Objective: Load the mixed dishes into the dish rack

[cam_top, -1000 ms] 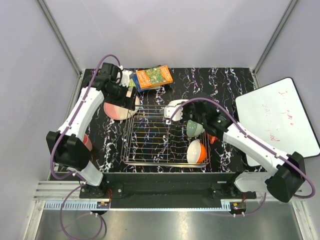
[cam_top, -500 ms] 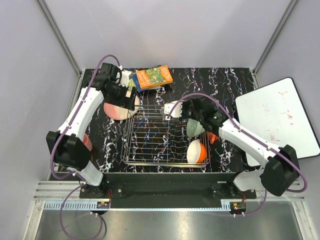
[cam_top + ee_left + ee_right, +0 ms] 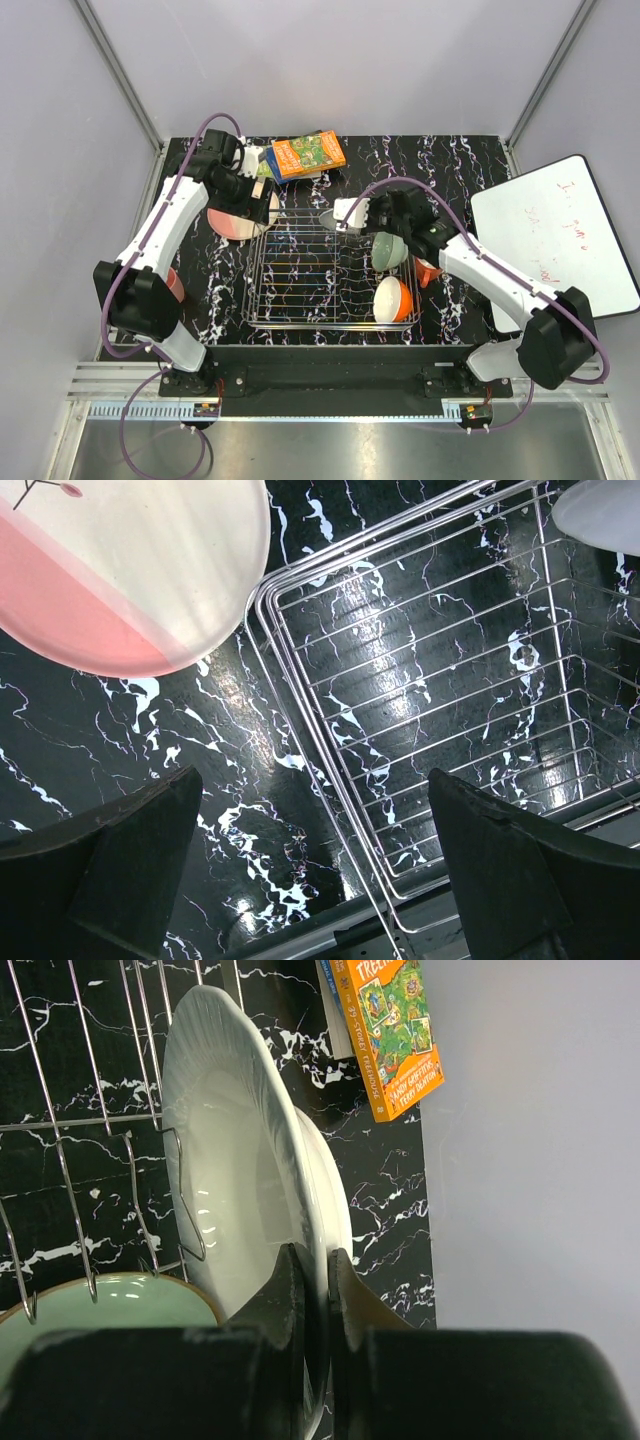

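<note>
Right gripper [image 3: 312,1260] pinches rim of white plate [image 3: 230,1160]. Over last second, arm swings left and plate tips up on edge at far edge of dish rack [image 3: 300,285]. Slotting-in looks underway. Pale green bowl [image 3: 388,250] and orange bowl [image 3: 393,300] sit in rack. Left gripper [image 3: 315,825] spread wide, unmoved, above rack corner beside pink-and-cream plate [image 3: 130,570], which lies on table.

Bright, even light fell from overhead. Glare streaked the wires of the dish rack [image 3: 440,710] and the glossy black worktop [image 3: 250,810]. The white plate [image 3: 230,1160] carried soft highlights. The nearest foreground in both wrist views was dark and blurred.
</note>
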Robot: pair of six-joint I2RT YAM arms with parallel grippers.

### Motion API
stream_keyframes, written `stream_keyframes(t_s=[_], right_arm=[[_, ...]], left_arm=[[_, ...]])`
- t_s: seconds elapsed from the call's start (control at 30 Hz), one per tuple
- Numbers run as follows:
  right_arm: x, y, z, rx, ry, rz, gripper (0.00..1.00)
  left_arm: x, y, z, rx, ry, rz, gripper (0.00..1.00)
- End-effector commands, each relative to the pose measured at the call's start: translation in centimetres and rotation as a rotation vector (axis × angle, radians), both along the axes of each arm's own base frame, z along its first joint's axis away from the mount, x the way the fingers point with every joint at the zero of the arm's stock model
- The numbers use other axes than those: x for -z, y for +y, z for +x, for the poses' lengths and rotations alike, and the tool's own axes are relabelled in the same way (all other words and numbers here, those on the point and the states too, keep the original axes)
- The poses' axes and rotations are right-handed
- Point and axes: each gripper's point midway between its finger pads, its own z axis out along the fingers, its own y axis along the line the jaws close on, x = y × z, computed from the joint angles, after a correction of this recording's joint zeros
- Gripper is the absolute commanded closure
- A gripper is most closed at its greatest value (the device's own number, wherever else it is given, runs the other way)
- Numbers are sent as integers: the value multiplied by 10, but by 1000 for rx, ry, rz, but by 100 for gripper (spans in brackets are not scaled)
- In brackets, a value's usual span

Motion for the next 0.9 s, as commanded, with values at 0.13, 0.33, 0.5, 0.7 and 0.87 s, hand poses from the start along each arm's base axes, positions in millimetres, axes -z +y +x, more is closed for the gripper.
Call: stream_keyframes(t_s=[0.13,0.33,0.5,0.7,0.87], right_arm=[[7,5,10,29,59,116,100],[8,0,7,69,119,194,77],[14,-7,2,102,154,217,67],[20,-12,4,150,185,238,28],[14,-12,8,165,169,250,0]], left_arm=[[-11,-1,6,18,-54,-13,1],[-12,2,9,21,-57,-5,1],[-14,2,11,22,-60,-9,1],[-12,2,8,25,-52,-12,1],[-10,3,5,27,-48,-9,1]])
